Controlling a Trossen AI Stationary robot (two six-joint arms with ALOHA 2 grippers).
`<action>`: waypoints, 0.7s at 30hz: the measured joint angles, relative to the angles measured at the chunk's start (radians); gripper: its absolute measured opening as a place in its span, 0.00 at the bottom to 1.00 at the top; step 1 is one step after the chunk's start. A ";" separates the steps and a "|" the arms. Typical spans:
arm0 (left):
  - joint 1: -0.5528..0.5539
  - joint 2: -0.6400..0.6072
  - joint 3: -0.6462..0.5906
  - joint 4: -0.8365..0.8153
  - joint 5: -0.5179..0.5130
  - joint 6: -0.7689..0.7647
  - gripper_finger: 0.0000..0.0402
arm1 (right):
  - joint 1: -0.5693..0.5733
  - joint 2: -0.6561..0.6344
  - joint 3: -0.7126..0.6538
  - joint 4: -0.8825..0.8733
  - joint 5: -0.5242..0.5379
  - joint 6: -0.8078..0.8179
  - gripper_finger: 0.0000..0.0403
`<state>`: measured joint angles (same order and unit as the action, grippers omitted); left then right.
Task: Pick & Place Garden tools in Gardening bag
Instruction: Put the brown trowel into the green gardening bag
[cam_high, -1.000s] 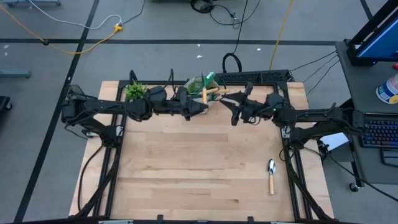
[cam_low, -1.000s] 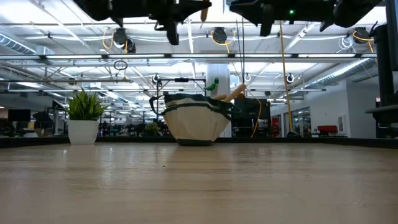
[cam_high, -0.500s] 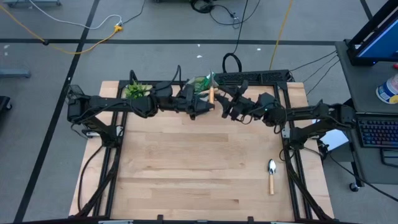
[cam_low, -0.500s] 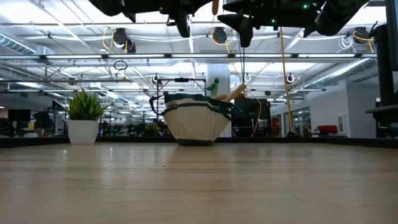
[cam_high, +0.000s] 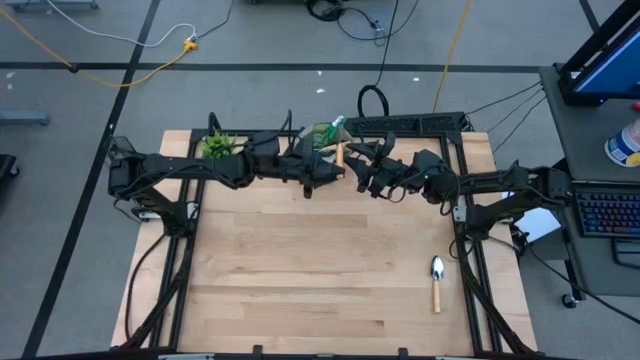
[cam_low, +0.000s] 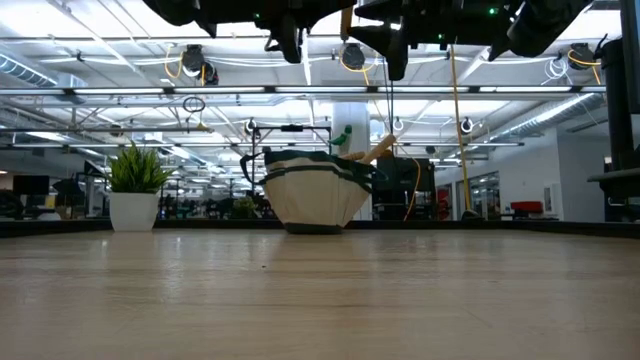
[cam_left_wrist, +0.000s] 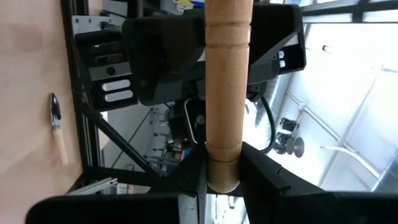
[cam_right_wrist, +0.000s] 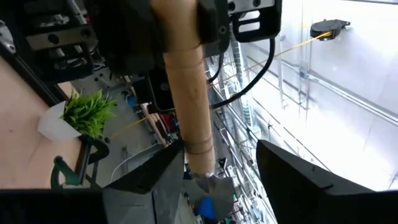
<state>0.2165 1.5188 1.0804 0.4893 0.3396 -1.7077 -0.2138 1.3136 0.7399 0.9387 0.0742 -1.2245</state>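
Observation:
The beige gardening bag (cam_high: 318, 135) with green trim stands at the table's far middle, and also shows in the low view (cam_low: 315, 195). A green spray bottle (cam_low: 343, 135) and a wooden handle (cam_low: 378, 150) stick out of it. My left gripper (cam_high: 335, 168) is shut on a wooden-handled garden tool (cam_high: 340, 152), high above the table beside the bag. My right gripper (cam_high: 362, 165) is open. Its fingers stand on either side of the tool's other end (cam_right_wrist: 208, 180), where grey metal begins. The tool's head is hidden. A wooden-handled trowel (cam_high: 436, 283) lies flat at the table's right. My left gripper pinches the butt end of the tool's wooden handle (cam_left_wrist: 222, 165) between its two fingers. The fingers (cam_left_wrist: 193, 180) come level from the table's left and lie across the handle. The tool is lifted clear of the table and the bag, and the rest of the handle reaches to the right gripper.
A small potted green plant (cam_high: 217, 147) stands at the far left, beside the left arm. A black frame runs along the table's far and side edges. Bare wood lies across the middle and near part of the table.
My left gripper has carried the tool a little toward the table's right, staying high by the bag. My right gripper has gone toward the table's left, up to the tool, so that its open fingers now stand on either side of it.

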 joint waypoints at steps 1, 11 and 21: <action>0.000 0.000 0.000 -0.001 -0.001 -0.011 0.17 | 0.000 0.000 0.000 -0.001 0.000 0.000 0.48; -0.012 0.000 0.000 -0.015 -0.031 -0.081 0.17 | 0.000 0.000 0.000 -0.018 -0.028 0.035 0.48; -0.042 0.000 0.000 -0.021 -0.062 -0.144 0.17 | 0.000 0.013 0.006 -0.037 -0.079 0.083 0.48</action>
<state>0.1743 1.5185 1.0801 0.4682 0.2775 -1.8514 -0.2138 1.3268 0.7457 0.9020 -0.0051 -1.1419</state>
